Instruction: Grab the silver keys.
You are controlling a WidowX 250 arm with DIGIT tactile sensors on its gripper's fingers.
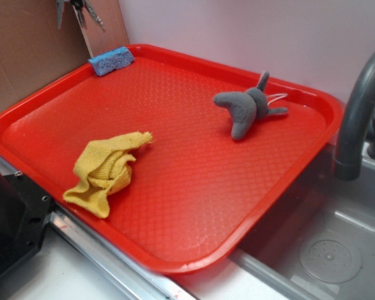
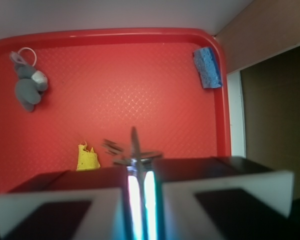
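Observation:
The silver keys (image 2: 134, 150) hang pinched between my two fingers, high above the red tray (image 2: 221, 120); their thin dark blades fan out past the fingertips in the wrist view. My gripper (image 2: 139, 172) is shut on them. In the exterior view the keys (image 1: 81, 9) dangle at the top left edge of the frame, and the gripper itself is out of frame there.
On the tray (image 1: 300, 181) lie a crumpled yellow cloth (image 1: 106, 170), a grey plush toy (image 1: 247, 107) and a blue sponge (image 1: 111, 60) at the far corner. A dark faucet (image 1: 359, 112) and a grey sink (image 1: 325, 250) stand to the right. Brown cardboard (image 1: 25, 56) backs the left side.

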